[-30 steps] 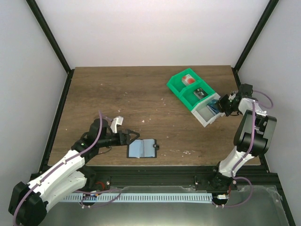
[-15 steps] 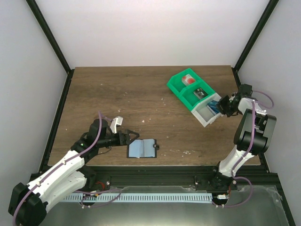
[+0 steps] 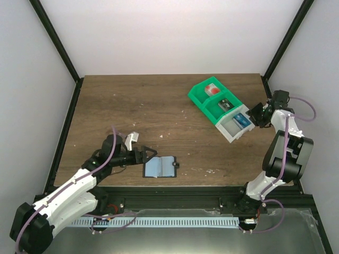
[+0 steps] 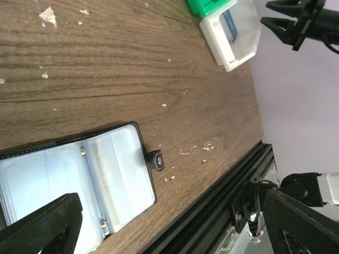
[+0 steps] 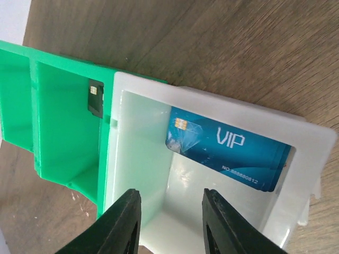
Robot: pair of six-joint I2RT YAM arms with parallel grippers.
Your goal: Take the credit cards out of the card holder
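- Left gripper (image 3: 150, 154): jaws spread wide with nothing in them, raised above the 9 o'clock edge of the card holder. One finger overlaps the holder in the wrist view.
- Card holder (image 3: 160, 166): lies open and flat near the 6 o'clock edge of the table (image 3: 132, 106), with its tab (image 4: 155, 160) on the 3 o'clock side. Both pale panels look bare. Whether a card hides in a sleeve cannot be told.
- Risk at the holder: nothing pins this loose, flat item down. If the wide jaws come down on a panel edge, they would probably push or fold the holder rather than find a card. They could also slide it toward the near rail (image 3: 185, 191).
- Bin (image 3: 200, 103): sits at the table's 2 o'clock, with two green compartments and a white compartment (image 3: 231, 137) at its 4 o'clock end.
- Card (image 5: 228, 148): blue, marked VIP, inside the white compartment and leaning against a wall. It is clear of both grippers.
- Right gripper (image 3: 258, 113): at the 3 o'clock side of the white compartment, jaws partly apart with nothing between them.
- Risk at the bin: the fingertips sit close above the white rim. A low or sideways retreat could clip that rim and shove the light bin, or topple the leaning card. A straight lift looks the safer way out.
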